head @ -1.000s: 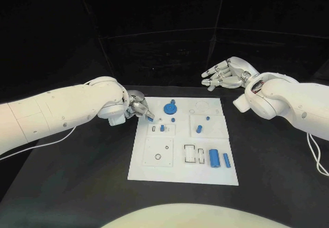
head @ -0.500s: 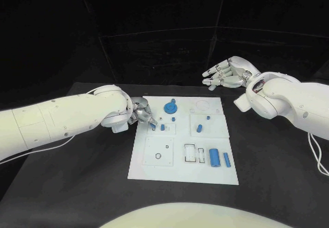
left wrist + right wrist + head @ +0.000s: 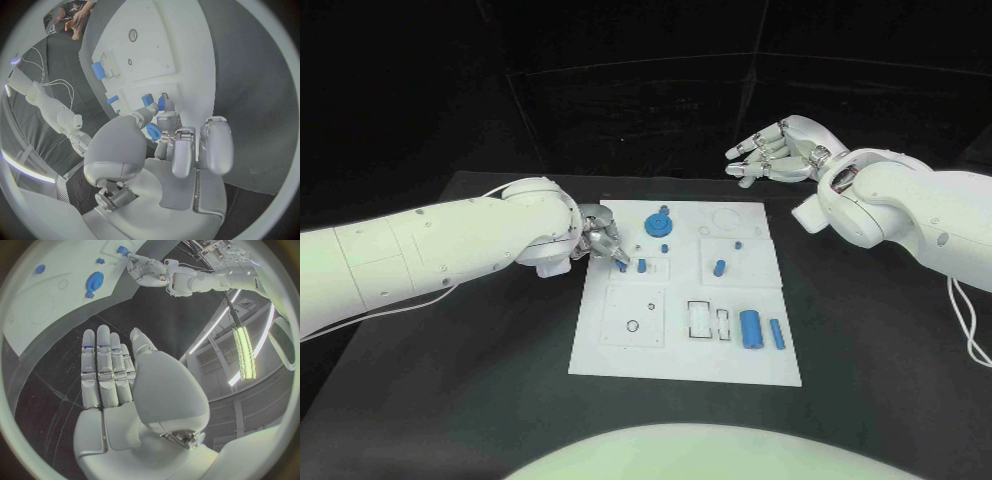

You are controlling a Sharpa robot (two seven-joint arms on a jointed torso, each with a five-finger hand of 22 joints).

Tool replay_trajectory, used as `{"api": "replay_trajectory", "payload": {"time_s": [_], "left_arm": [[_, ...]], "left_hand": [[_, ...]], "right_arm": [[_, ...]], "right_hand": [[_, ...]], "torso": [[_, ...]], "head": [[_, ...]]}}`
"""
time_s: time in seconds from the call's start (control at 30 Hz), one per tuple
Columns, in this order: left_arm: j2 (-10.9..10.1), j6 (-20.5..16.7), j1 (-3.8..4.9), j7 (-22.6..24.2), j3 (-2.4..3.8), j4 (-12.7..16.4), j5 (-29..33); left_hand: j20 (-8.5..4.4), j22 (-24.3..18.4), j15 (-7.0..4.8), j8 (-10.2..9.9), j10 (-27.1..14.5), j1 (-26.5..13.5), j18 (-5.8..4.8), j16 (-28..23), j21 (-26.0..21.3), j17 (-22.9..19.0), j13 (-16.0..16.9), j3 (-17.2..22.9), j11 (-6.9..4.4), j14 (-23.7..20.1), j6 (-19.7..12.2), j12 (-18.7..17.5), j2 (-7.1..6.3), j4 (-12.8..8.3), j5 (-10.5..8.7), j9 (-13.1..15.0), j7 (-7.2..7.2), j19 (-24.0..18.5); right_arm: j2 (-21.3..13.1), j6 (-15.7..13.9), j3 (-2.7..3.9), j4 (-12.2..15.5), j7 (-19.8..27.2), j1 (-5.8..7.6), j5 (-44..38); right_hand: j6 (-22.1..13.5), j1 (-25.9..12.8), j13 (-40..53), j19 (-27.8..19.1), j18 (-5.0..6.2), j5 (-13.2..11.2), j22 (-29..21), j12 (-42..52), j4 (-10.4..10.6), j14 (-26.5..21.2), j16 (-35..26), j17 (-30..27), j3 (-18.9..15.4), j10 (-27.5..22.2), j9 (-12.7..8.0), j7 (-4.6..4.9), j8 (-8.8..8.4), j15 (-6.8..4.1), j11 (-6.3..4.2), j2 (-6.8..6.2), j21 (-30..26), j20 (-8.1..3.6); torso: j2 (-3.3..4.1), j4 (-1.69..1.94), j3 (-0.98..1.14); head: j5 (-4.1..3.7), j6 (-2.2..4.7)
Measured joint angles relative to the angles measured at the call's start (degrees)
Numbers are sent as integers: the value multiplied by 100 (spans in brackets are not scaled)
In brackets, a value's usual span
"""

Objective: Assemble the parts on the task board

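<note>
A black table (image 3: pixel 473 380) is being shown against a dark backdrop, with the white board (image 3: pixel 687 360) lying flat in its middle. The left hand (image 3: pixel 599 240) is being held over the board's left edge, near the far corner. In the left wrist view a small blue peg (image 3: pixel 162 103) is being pinched at the fingertips (image 3: pixel 165 119), its tip being brought against the board. In the head view much of this hand is being seen past its own forearm, and whether the peg is already being seated in a hole cannot be told. The right hand (image 3: pixel 783 150) is being held up beyond the board's far right corner, well apart from it, with its fingers (image 3: pixel 105 370) stretched out side by side and nothing being gripped.

Compared with a second ago, the left hand is being seen a little further in over the board and lower, while the right hand is being kept where it was.

On the board, the following are being counted in the head view: one round gear (image 3: pixel 655 229) with a small knob just beyond it, one short peg (image 3: pixel 642 267) near the left fingertips, one oblong piece (image 3: pixel 718 268) right of centre, one thick cylinder (image 3: pixel 750 331) and one thin bar (image 3: pixel 776 335) side by side near the near right edge. The small blue specks near the gear are too tiny to be made out.
</note>
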Motion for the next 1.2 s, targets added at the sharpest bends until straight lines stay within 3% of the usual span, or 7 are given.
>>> {"api": "replay_trajectory", "payload": {"time_s": [1.03, 1.2], "left_arm": [[82, 273, 6, -18, -23, -82, -122], [116, 293, 6, -20, -26, -132, -126]], "left_hand": [[0, 0, 0, 73, 12, -70, 0, 0, 0, 0, -10, 30, -12, 0, -25, 0, 0, 18, 0, 25, -22, 0], [0, 0, 0, 116, 43, -326, 0, 0, 0, 0, -10, 308, -43, 0, 17, 2, -93, -244, 3, 35, -64, 0]], "right_arm": [[-3, 5, 0, 3, 2, -1, 0], [-2, 5, 0, 4, 3, -1, 0]], "right_hand": [[0, 0, 1, 0, 0, 0, 1, 0, 0, 0, 0, 0, 0, 0, 0, 0, 0, 0, 0, 0, 1, 0], [0, 0, 1, 0, 0, 0, 1, 0, 0, 0, 0, 0, 0, 0, 0, 0, 0, 0, 0, 0, 1, 0]], "torso": [[-6, 2, 5], [-6, 2, 7]], "head": [[-12, -40], [-12, -40]]}}
